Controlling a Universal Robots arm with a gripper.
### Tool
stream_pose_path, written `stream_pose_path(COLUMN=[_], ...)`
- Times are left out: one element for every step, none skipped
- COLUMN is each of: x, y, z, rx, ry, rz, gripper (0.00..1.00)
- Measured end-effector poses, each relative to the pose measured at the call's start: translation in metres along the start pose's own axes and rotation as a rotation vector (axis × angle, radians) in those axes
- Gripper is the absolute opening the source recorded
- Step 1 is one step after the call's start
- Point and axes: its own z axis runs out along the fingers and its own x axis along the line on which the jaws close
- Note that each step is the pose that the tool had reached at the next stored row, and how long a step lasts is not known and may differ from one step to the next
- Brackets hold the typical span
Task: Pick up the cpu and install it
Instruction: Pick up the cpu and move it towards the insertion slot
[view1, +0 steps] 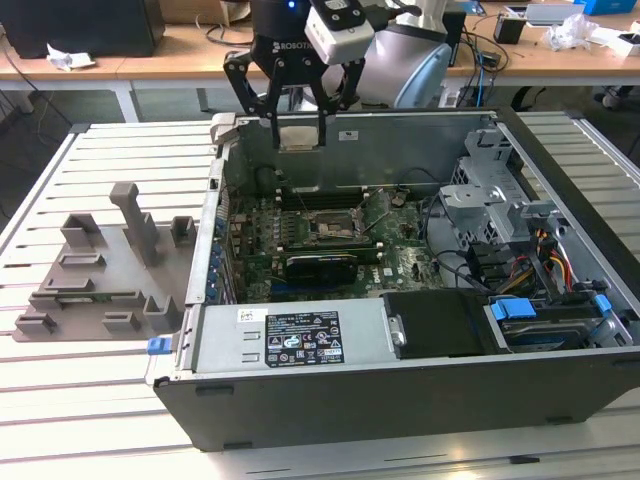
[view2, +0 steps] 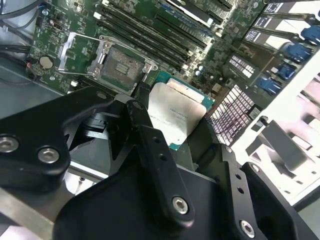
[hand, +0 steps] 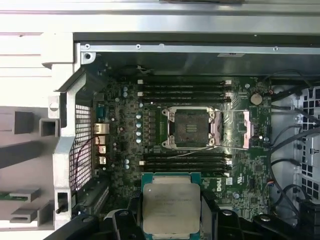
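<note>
- Pick-up done: jaws clamped on the cpu (hand: 171, 207), held high over the open case (view1: 400, 395).
- Socket (hand: 191, 127) below lies open and empty; install not yet done.

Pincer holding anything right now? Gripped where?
Yes: the pincer is shut on the cpu, clamping two opposite side edges, above the motherboard.

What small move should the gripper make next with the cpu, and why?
Probably shift it sideways until it is over the open socket: the gripper holds the cpu above the motherboard, and in the first wrist view the socket lies apart from it, uncovered.
</note>
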Motion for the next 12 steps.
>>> stream_pose_path(x=[-0.0017,-0.0050,-0.0078,-0.0106,-0.0119,-0.0142,-0.0173,-0.0197,-0.0234,-0.0257,-0.0284,-0.0313], y=[0.0003,0.0009,0.0014,0.0018,0.0020,0.0024,0.0028,0.0031,0.0037,0.0040,0.0044,0.0047], z=[0.0008,0.0025,0.0038,0.0051,0.0056,0.0064,0.0074,0.0080,0.0088,0.0094,0.0105,0.0116], rx=[0.0001,0.0003,0.0006,0.0006,0.0008,0.0010,0.0012,0.0015,0.0020,0.0021,0.0026,0.0029], ry=[0.0000,-0.0001,-0.0001,-0.0001,0.0000,0.0000,0.0000,0.0000,0.0000,0.0000,-0.0001,-0.0001], rz=[0.000,0.000,0.000,0.000,0.000,0.000,0.000,0.000,0.000,0.000,0.000,0.000], gripper=[0.55,0.55,0.55,0.55,0.55,0.55,0.55,0.55,0.55,0.55,0.55,0.55])
